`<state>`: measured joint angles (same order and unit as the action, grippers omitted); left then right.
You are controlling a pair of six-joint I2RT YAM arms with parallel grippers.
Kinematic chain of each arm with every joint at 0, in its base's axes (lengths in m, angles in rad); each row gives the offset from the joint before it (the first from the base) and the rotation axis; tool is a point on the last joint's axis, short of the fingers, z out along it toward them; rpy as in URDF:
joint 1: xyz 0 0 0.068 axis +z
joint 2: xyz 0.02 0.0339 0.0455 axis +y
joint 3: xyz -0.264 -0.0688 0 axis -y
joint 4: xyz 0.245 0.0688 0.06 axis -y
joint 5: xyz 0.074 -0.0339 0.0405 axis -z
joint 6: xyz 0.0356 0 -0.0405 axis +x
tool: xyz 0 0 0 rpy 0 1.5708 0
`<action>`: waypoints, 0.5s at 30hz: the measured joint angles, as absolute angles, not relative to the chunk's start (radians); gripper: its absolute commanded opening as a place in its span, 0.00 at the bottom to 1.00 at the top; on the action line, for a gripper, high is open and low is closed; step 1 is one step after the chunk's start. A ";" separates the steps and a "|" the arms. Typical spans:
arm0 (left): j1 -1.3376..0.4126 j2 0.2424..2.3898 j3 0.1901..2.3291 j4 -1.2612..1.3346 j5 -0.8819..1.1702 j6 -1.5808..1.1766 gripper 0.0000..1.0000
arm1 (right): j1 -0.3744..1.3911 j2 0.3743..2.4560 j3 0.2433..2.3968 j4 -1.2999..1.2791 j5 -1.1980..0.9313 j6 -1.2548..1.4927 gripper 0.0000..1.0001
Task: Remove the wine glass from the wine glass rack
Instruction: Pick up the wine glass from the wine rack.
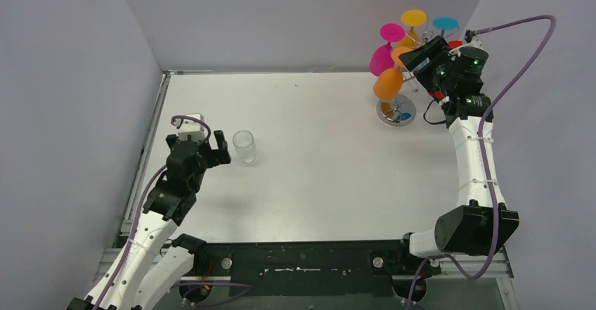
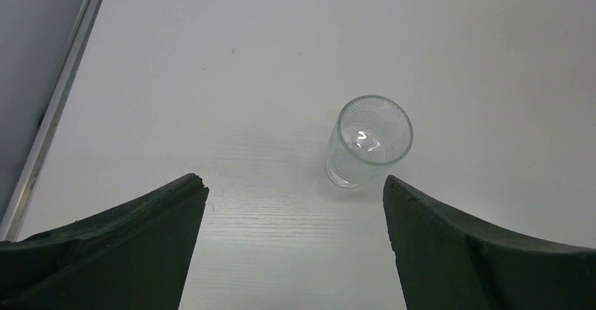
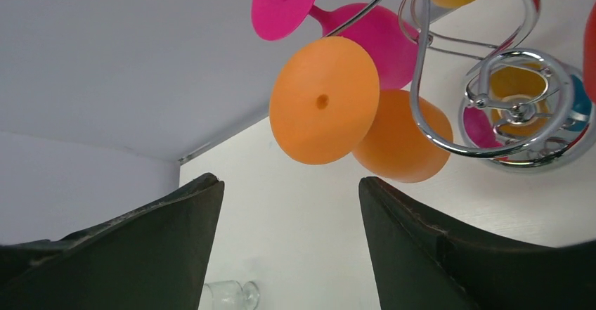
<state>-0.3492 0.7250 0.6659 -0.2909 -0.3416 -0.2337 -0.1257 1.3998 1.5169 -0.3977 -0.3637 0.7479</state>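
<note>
**Orange wine glass (image 3: 323, 101) hangs on the rack (image 1: 396, 110)**

The rack, silver wire with curled hooks and a shiny disc base, stands at the table's (image 1: 316, 183) two o'clock corner. The glass hangs upside down beside a pink glass (image 3: 379, 36), at nine o'clock from my right gripper (image 3: 289, 187), which is spread and empty. My left gripper (image 2: 295, 183) gapes empty too.

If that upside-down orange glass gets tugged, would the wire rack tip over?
Possibly. The wine glass rack stands on a small round base with glasses hung high, so it looks top-heavy. The orange wine glass hangs by its foot in a curled hook; a sideways tug might drag the rack.
</note>
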 measured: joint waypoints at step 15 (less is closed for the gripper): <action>-0.331 0.715 0.654 -0.275 -0.360 -0.225 0.94 | -0.126 1.394 1.430 -0.303 -0.318 0.825 0.59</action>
